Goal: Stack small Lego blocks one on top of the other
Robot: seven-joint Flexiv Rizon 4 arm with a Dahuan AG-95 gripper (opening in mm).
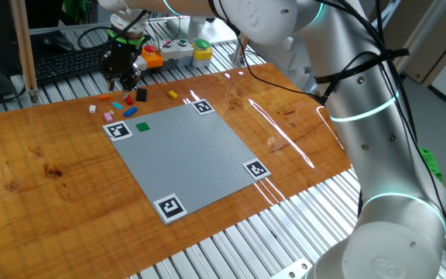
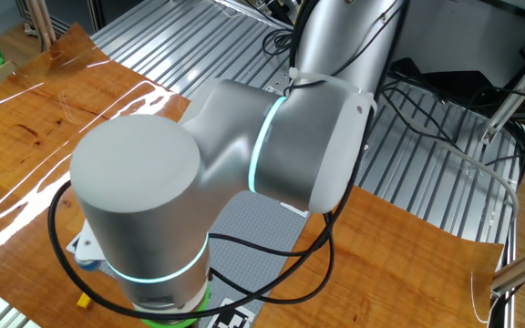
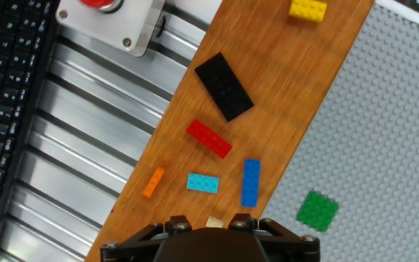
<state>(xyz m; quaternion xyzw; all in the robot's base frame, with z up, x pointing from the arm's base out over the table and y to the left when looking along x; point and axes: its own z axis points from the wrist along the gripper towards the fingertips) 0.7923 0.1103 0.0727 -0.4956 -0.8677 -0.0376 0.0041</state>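
wooden tabletop (image 1: 53, 163) on a slatted metal bench, a grey baseplate (image 1: 188, 151) at its middle: the arm's gripper (image 1: 122, 71) hangs pointing straight down over loose bricks scattered beside the plate's far corner. the hand view shows a black brick (image 3: 224, 86), a red one (image 3: 209, 138), a long blue one (image 3: 250, 183), a light-blue one (image 3: 202, 183), an orange sliver (image 3: 153, 182) and a yellow one (image 3: 308, 9) on the wood, all apart, none stacked; a green brick (image 3: 317, 209) sits on the plate. the finger tips show at the bottom of the hand view, and the jaws are partly parted and holding nothing. the picking step seems to be in hand. to do it well, centre over one brick, square the jaws to its long sides, and descend without nudging its neighbours.
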